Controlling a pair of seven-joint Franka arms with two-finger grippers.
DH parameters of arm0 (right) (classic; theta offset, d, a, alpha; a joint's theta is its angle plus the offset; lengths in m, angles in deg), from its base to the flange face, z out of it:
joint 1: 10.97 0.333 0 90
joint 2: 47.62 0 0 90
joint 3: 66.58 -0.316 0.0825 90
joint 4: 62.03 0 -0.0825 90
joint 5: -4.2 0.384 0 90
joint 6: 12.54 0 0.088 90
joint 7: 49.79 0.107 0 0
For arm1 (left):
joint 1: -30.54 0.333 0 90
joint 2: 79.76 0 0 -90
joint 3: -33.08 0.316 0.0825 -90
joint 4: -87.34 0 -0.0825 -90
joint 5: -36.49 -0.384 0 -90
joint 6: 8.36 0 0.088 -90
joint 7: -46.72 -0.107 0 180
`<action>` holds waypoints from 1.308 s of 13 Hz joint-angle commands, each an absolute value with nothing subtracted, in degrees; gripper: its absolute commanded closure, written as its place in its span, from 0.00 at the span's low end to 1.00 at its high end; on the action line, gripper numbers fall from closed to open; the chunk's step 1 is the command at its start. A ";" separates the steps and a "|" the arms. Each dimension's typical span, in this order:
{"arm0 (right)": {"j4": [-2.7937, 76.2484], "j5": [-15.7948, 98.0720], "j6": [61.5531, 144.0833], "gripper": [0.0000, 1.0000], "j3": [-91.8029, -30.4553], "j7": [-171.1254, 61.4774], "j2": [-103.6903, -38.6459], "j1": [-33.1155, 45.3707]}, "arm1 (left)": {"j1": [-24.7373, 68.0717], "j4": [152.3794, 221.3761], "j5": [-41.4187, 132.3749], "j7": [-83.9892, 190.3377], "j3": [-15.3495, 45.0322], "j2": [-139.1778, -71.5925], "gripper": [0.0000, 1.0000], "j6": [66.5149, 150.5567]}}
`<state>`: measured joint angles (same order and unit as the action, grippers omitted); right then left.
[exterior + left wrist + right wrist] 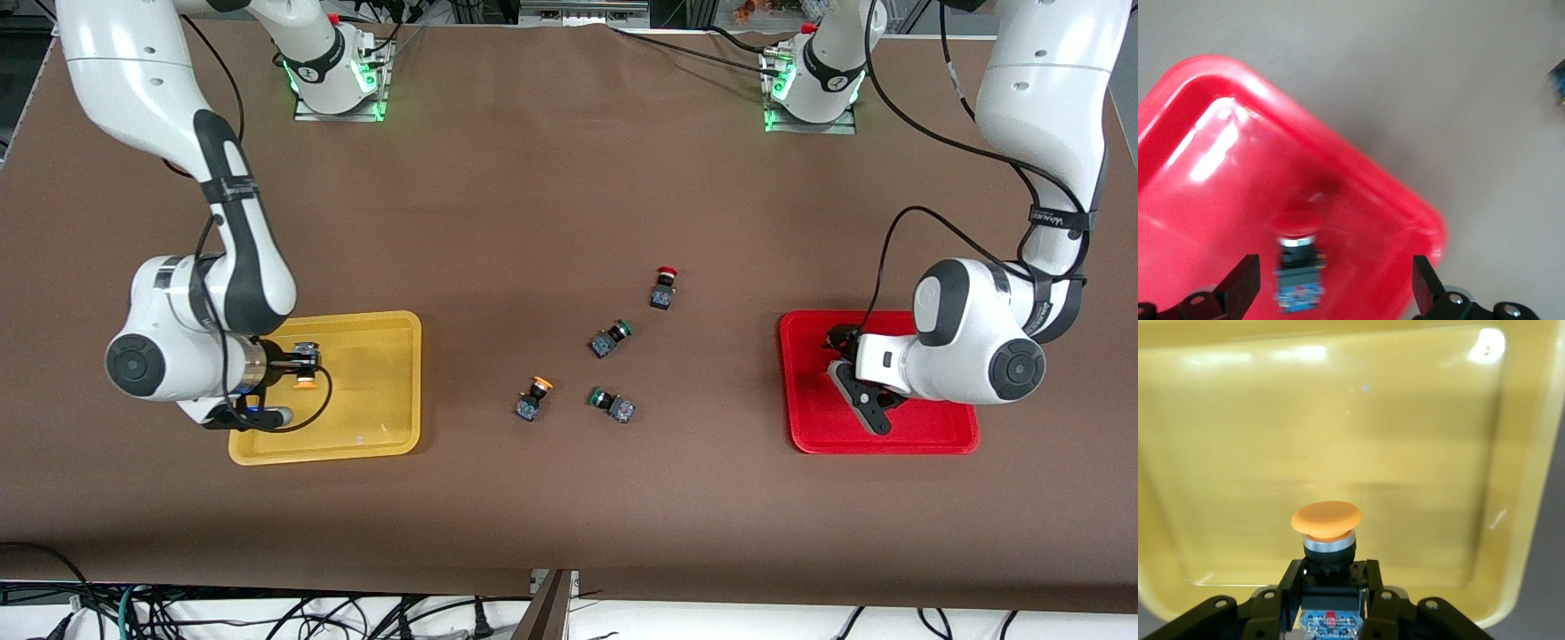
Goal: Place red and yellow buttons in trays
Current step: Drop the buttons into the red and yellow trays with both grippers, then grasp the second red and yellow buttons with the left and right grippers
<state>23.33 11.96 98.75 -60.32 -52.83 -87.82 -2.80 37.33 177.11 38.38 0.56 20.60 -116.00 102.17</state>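
holding yellow button [1327, 540] over yellow tray [391, 440]: right gripper [1331, 590]; left gripper [1331, 287] spread over red tray [1211, 133].

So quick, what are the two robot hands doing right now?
Left gripper: open, over the red tray, above a red button.
Right gripper: shut on a yellow button, over the yellow tray.

Counter [551, 178]: brown, matte. Directly on it:
- Yellow tray [382, 418], toward the right arm's end.
- Red tray [809, 427], toward the left arm's end.
- Four buttons loose between the trays: red button [663, 289], farthest from the front camera; green button [610, 338], nearer; orange button [533, 398] and second green button [612, 403], nearest, beside each other. All lie tipped on their sides, apart.
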 commanded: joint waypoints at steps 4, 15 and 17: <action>23.75 10.80 101.89 0.90 -60.95 -60.16 -91.82 -8.85 | 33.20 178.57 38.68 34.00 11.20 -113.43 0.00 98.69; 16.72 11.94 107.92 0.00 -61.83 -31.22 -91.30 7.11 | 15.07 193.93 18.65 82.57 11.19 -113.87 0.00 119.93; 16.63 11.68 112.51 0.00 -61.83 -18.48 -92.43 12.38 | 15.60 198.77 18.64 82.67 11.19 -113.69 0.00 127.22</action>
